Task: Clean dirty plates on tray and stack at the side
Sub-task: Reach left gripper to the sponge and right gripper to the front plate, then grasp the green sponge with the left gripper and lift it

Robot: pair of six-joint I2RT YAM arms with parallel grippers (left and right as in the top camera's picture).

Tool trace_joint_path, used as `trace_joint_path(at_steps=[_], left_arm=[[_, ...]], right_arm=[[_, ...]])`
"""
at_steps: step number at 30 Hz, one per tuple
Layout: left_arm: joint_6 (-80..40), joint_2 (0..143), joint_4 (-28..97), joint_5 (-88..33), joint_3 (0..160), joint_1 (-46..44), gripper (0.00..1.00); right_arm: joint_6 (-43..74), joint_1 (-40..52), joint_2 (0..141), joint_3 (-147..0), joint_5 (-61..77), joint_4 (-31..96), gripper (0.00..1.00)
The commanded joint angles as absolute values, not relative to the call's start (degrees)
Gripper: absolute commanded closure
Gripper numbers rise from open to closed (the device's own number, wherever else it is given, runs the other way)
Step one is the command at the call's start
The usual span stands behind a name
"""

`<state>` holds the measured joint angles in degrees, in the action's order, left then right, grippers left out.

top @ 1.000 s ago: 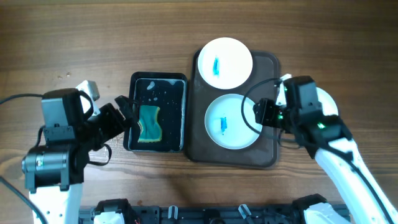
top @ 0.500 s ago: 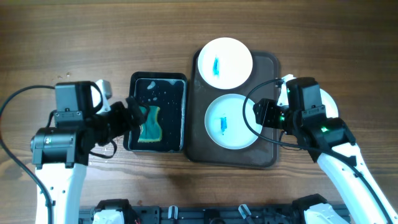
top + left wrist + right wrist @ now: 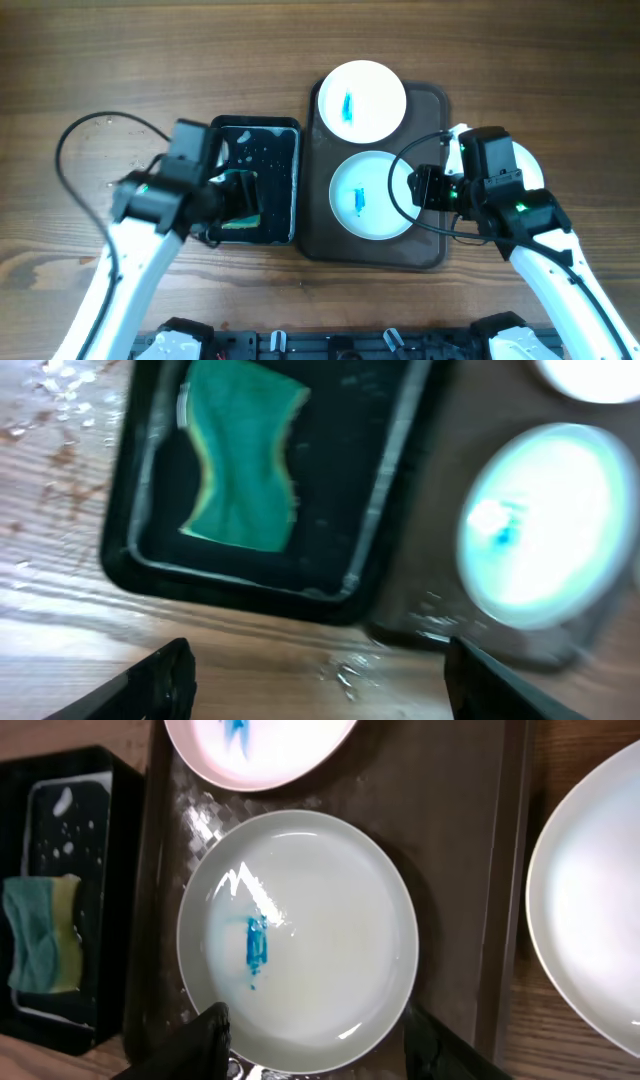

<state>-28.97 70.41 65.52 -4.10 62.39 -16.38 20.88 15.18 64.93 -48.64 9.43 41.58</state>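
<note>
Left gripper [image 3: 320, 695]: the two fingertips sit at the bottom corners of the wrist view, spread wide with nothing between them. Below them is wet wooden table [image 3: 60, 620] and the near rim of the small black tray [image 3: 230, 585]; the teal sponge [image 3: 245, 460] lies flat inside it, untouched. From overhead the left arm rises from the lower left corner and slants right, its wrist over the black tray's left half; it shows blurred

Right gripper [image 3: 320, 1045]: jaws partly apart and gripping nothing. The fingertips frame the near edge of the closer plate [image 3: 320, 920]; whether they touch it I cannot tell. That plate has a blue smear [image 3: 257, 945] left of centre and sits on the brown tray [image 3: 460, 840]. The far plate [image 3: 361, 100], also smeared blue, overhangs the tray's far rim. A third plate [image 3: 590, 910] rests on the table just right of the tray, plain white where visible. The right arm comes from the lower right, forearm slanting up-left, wrist above that third plate, gripper pointing left
</note>
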Motion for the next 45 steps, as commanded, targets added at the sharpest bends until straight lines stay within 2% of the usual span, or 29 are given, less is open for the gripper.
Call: trace_joint_path(at_steps=[1, 4, 5, 8, 11, 14, 20, 21, 22, 23, 25, 27, 32, 35, 36, 37, 40, 42, 45], left_arm=[[-33.50, 78.17, 63.22, 2.72, 59.20, -17.63, 0.23], [-33.47, 85.36, 59.90, 2.83, 58.04, -17.52, 0.29], [-33.50, 87.31, 59.27, 3.16, 58.02, -17.52, 0.36], [-33.50, 93.80, 56.75, 4.47, 58.00, -17.52, 0.41], [-33.50, 99.18, 54.54, 5.72, 58.00, -17.52, 0.54], [-33.50, 102.43, 52.14, 5.61, 58.02, -17.52, 0.96], [-28.49, 98.91, 52.53, -3.97, 61.98, -17.52, 0.96], [-28.18, 98.00, 53.28, -4.27, 62.63, -17.52, 0.92], [-27.51, 97.01, 54.06, -4.27, 63.11, -17.52, 0.78], [-26.94, 95.81, 54.76, -3.66, 63.35, -17.52, 0.52], [-26.98, 94.54, 55.70, -0.38, 63.35, -17.52, 0.37], [-27.00, 94.50, 56.01, 2.52, 63.33, -17.52, 0.31], [-27.44, 95.81, 50.85, 10.96, 60.75, -17.50, 0.27], [-27.44, 97.43, 41.36, 12.29, 57.25, -17.47, 0.30], [-27.44, 97.89, 37.67, 12.27, 55.72, -17.47, 0.36], [-27.44, 98.63, 33.67, 12.25, 54.04, -17.50, 0.44], [-27.42, 100.03, 29.93, 12.08, 52.49, -17.47, 0.82], [-27.40, 100.14, 29.39, 12.08, 52.53, -17.47, 0.96], [-27.20, 99.11, 30.55, 11.97, 53.95, -17.47, 0.96]], right_arm=[[18.00, 15.38, 65.43, -49.60, 10.13, 42.54, 0.44], [18.00, 15.38, 65.69, -49.60, 10.13, 42.72, 0.44], [18.02, 15.38, 65.71, -49.60, 10.13, 42.78, 0.45], [18.02, 15.38, 65.80, -49.60, 10.15, 42.98, 0.44], [18.02, 15.38, 65.91, -49.60, 10.15, 42.96, 0.44], [18.00, 15.38, 65.91, -49.60, 10.15, 42.98, 0.44], [18.00, 15.38, 65.91, -49.60, 10.13, 42.70, 0.44], [18.00, 15.38, 65.91, -49.60, 10.13, 42.72, 0.44], [18.00, 15.38, 65.91, -49.60, 10.13, 42.78, 0.44], [18.02, 15.38, 65.91, -49.60, 10.13, 42.87, 0.44], [18.02, 15.38, 65.91, -49.60, 10.13, 42.92, 0.44], [18.04, 15.38, 65.91, -49.60, 10.13, 42.89, 0.45], [18.09, 15.38, 65.91, -49.60, 10.13, 42.68, 0.45], [18.17, 15.38, 65.91, -49.60, 10.15, 42.68, 0.45], [18.15, 15.38, 65.91, -49.60, 10.15, 42.68, 0.45], [18.17, 15.38, 65.91, -49.60, 10.17, 42.70, 0.45], [18.17, 15.38, 65.91, -49.60, 10.20, 42.83, 0.45], [18.20, 15.38, 65.91, -49.60, 10.22, 42.94, 0.45], [18.17, 15.38, 65.91, -49.60, 10.22, 42.94, 0.45]])
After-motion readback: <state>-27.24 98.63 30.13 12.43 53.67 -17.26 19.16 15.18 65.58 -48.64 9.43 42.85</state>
